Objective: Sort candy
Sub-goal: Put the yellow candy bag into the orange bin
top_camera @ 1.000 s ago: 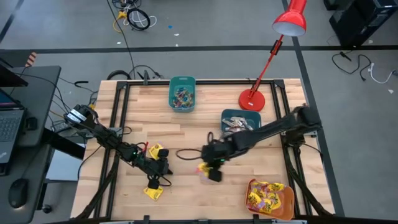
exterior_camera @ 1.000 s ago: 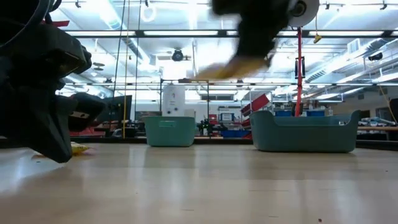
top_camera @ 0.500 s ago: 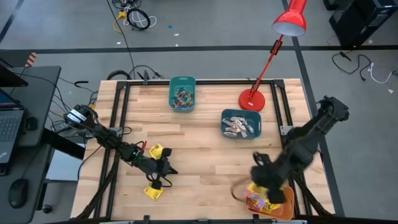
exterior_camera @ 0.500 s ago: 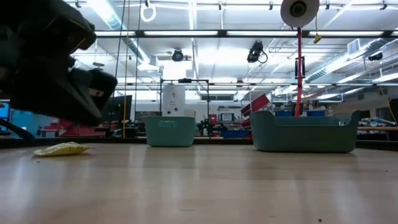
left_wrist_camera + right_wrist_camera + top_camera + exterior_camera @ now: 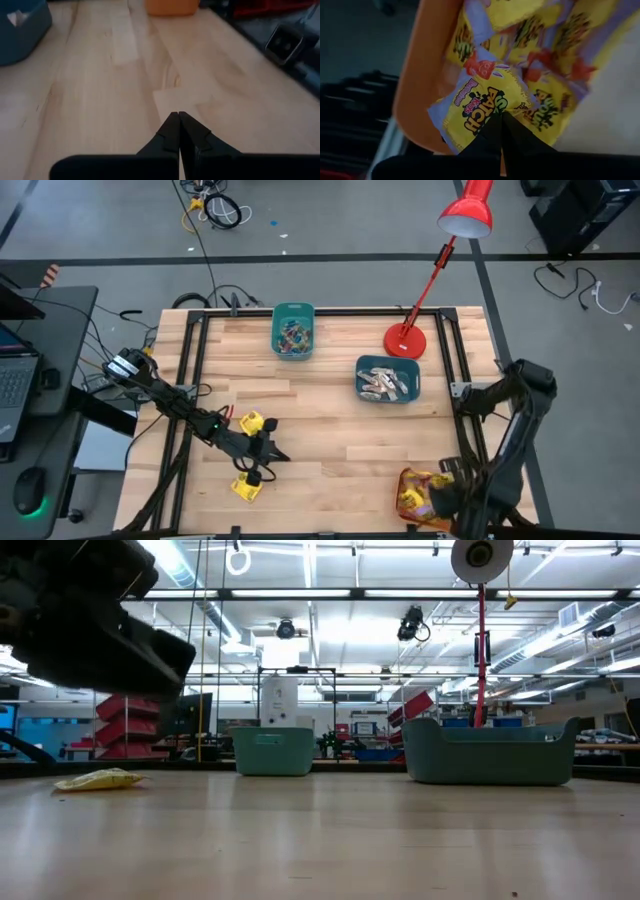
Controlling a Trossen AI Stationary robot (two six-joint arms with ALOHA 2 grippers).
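Right tool (image 5: 501,120) closed over orange bin (image 5: 422,75) (yellow packets (image 5: 485,107))

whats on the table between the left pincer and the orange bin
Nothing: in the high view, only bare wood lies between the left pincer and the orange bin; the left wrist view agrees.

"PATCH" and "Kids" on a yellow candy packet (image 5: 485,107).

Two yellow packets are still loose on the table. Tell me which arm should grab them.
Left, probably. The left gripper, shut and empty, sits right between the two yellow packets. The right gripper is shut over the orange bin, across the table.
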